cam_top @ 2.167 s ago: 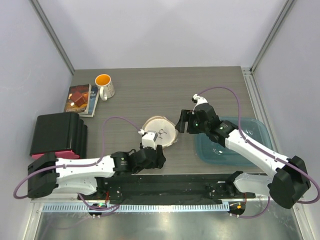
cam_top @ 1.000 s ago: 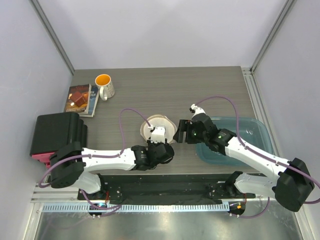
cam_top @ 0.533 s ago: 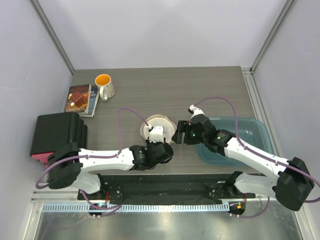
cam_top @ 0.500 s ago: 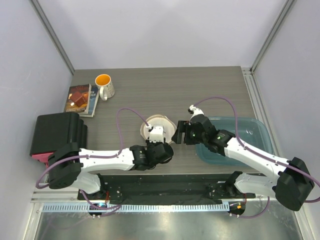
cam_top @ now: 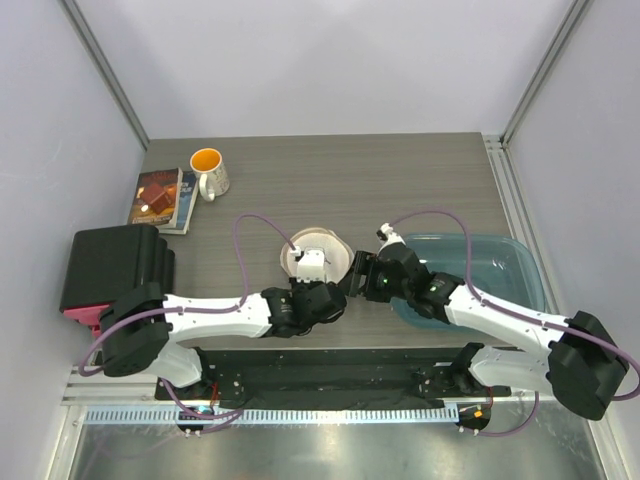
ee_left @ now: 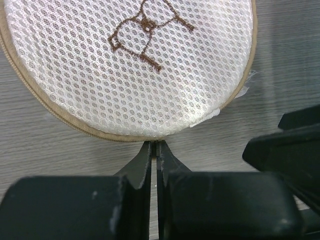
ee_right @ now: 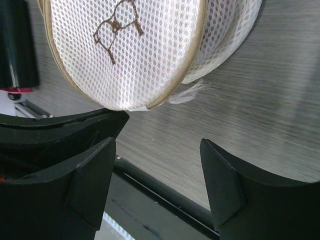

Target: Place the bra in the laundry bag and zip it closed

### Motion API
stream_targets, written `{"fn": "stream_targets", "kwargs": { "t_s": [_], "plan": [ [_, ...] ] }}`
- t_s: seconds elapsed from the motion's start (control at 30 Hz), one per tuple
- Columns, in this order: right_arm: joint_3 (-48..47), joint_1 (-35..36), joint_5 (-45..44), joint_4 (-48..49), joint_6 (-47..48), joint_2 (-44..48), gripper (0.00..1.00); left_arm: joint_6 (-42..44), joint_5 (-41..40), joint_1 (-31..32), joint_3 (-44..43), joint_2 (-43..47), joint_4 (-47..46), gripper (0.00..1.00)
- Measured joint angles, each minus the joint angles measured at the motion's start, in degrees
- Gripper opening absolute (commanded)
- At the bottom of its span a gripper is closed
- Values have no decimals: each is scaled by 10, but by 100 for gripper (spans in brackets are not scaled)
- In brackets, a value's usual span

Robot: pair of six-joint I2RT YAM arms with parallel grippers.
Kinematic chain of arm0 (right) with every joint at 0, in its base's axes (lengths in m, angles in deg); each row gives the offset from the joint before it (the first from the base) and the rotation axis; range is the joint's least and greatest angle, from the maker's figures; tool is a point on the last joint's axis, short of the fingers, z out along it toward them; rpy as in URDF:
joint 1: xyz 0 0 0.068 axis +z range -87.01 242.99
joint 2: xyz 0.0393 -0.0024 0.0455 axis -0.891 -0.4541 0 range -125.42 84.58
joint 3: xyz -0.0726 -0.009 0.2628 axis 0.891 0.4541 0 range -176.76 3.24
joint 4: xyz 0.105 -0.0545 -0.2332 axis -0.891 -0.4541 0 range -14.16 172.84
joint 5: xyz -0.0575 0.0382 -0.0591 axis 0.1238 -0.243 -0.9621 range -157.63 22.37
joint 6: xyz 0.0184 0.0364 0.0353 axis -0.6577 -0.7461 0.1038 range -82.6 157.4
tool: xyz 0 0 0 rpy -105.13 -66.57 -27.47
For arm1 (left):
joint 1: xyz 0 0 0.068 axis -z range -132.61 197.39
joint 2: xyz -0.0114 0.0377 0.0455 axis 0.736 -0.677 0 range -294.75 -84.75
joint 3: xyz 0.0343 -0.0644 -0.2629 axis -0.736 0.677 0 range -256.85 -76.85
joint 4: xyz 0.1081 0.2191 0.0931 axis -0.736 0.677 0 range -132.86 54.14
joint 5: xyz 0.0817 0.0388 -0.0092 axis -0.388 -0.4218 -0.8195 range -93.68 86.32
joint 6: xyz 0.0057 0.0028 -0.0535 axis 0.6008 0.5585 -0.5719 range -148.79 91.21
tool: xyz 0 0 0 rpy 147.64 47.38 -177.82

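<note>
- Tan rim of the laundry bag: pinching shut there with the left gripper, perhaps catching nothing.
- Holding the right gripper wide open beside, risking the bag sliding.

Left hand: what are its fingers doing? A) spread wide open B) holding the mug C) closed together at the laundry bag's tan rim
C: the left hand is shut, its tips right at the tan rim of the laundry bag.
</note>
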Motion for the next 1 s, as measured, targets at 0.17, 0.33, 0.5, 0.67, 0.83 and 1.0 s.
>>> {"fn": "stream_targets", "kwargs": {
  "t_s": [0.17,0.33,0.5,0.67,0.83,1.0],
  "plan": [
    [28,8,-4,44,-66,5,73,11,3,-3,-1,7,1,0],
    [59,11,-22,101,-137,15,65,25,24,-3,-1,42,-9,0],
    [68,21,-41,149,-183,1,60,39,59,-5,-1,57,-34,0],
    [68,24,-57,184,-205,-19,48,50,83,-5,-1,58,-52,0],
    [67,24,-71,195,-218,-38,17,54,90,-5,-1,58,-55,0],
    [44,19,-83,175,-201,-39,1,53,77,-8,-1,59,-45,0]
  ]
}}
